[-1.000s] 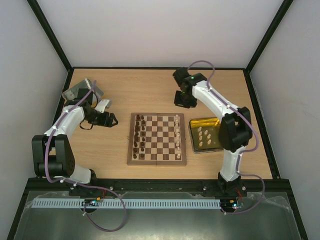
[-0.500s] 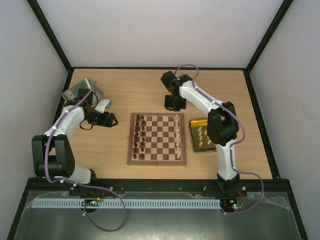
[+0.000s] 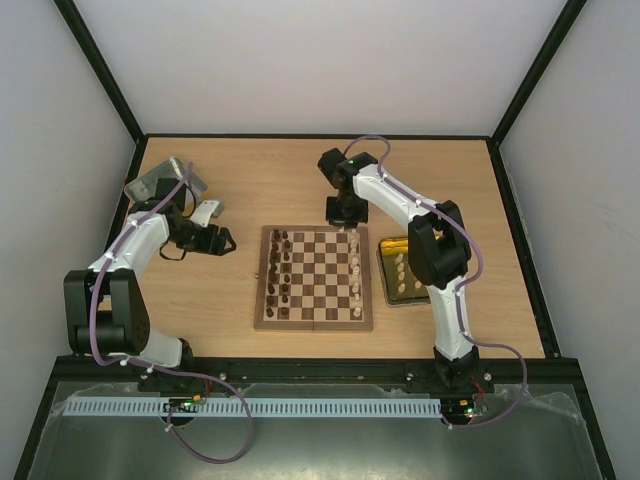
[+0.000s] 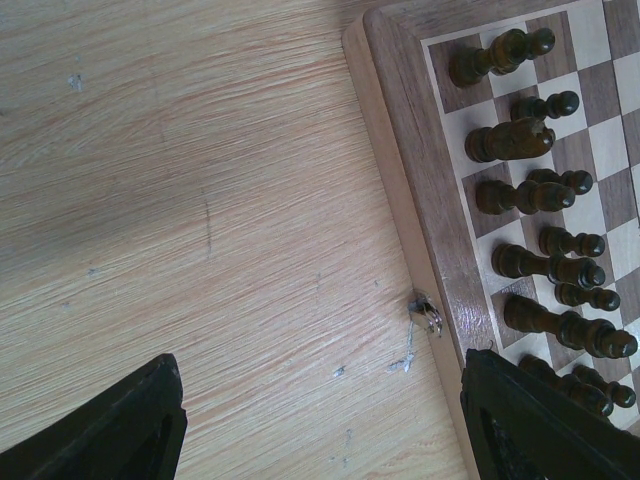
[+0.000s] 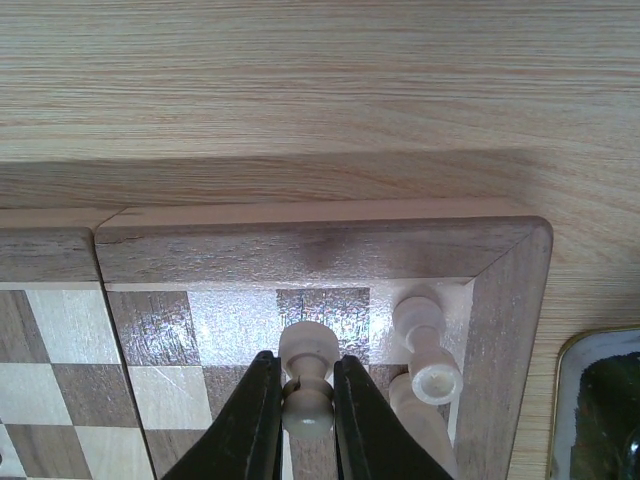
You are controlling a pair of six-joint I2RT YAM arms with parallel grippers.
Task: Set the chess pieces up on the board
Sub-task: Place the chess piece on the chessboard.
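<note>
**Right gripper holds a cream piece over the board's far right corner**

The board (image 3: 315,322) lies mid-bench between the two arms. The right gripper (image 5: 305,400) is pinched narrow on a cream piece (image 5: 306,375), gripping it by the neck just under its round head. It holds the piece over the far row of squares, close to the right-hand corner and just beside a cream neighbour (image 5: 430,350) that stands on the corner square. Whether the held piece's foot touches the board cannot be told.

The left gripper (image 3: 220,240) hangs with its jaws wide and empty above bare bench, just beside the board's left edge.

The dark pieces (image 3: 280,270) fill two files along the left side, so that set looks finished. The cream pieces on the board (image 3: 355,275) form about one file on the right. More cream pieces (image 3: 402,268) wait in the tray (image 3: 381,270) just right of the board. Roughly half the cream side appears left to place.
</note>
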